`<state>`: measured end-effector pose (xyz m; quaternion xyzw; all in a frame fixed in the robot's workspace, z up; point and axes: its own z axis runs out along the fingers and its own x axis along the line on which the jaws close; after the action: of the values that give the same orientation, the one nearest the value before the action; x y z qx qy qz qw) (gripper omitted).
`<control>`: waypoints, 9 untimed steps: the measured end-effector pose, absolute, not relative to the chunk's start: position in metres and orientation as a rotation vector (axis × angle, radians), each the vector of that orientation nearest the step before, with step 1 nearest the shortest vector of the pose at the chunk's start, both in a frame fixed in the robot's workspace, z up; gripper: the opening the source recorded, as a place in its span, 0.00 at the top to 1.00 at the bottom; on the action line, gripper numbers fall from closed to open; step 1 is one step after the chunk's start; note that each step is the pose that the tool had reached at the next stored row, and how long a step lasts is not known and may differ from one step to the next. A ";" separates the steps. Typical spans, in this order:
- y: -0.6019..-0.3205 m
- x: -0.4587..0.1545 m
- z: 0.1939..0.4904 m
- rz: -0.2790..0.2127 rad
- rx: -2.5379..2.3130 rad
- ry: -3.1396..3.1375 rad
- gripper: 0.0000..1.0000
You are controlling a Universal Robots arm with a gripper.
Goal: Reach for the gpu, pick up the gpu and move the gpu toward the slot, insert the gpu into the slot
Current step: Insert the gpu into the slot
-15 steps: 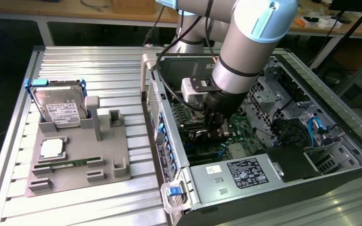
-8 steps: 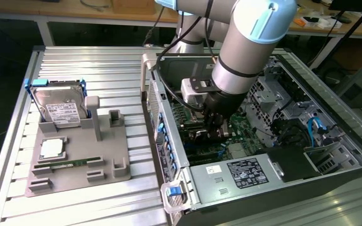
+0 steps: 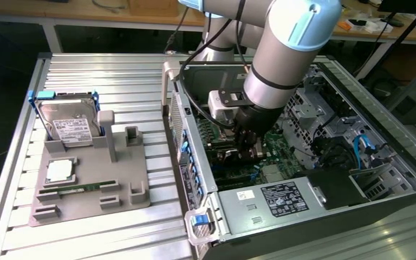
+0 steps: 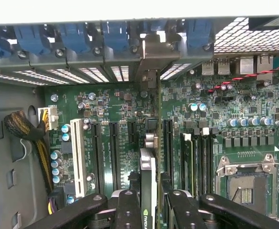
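Clamped edge-on between the pincer (image 4: 148, 210) fingers, the gpu (image 4: 148, 167) stands upright over the green motherboard (image 4: 115, 100). Both sit inside an open computer case (image 3: 403, 173).

The gpu (image 4: 148, 191) carries an NVIDIA logo on its edge.

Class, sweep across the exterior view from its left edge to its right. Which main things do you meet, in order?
Hard drive → row of blue clips → hand, gripping the graphics card → blue cable
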<state>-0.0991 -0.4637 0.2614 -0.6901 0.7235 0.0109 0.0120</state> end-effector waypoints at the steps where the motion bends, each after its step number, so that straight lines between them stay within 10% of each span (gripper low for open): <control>1: -0.464 -0.099 0.262 0.034 -2.152 2.256 0.73; 9: -0.463 -0.099 0.262 0.034 -2.152 2.256 0.73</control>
<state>-0.0992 -0.4635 0.2616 -0.6901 0.7236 0.0109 0.0118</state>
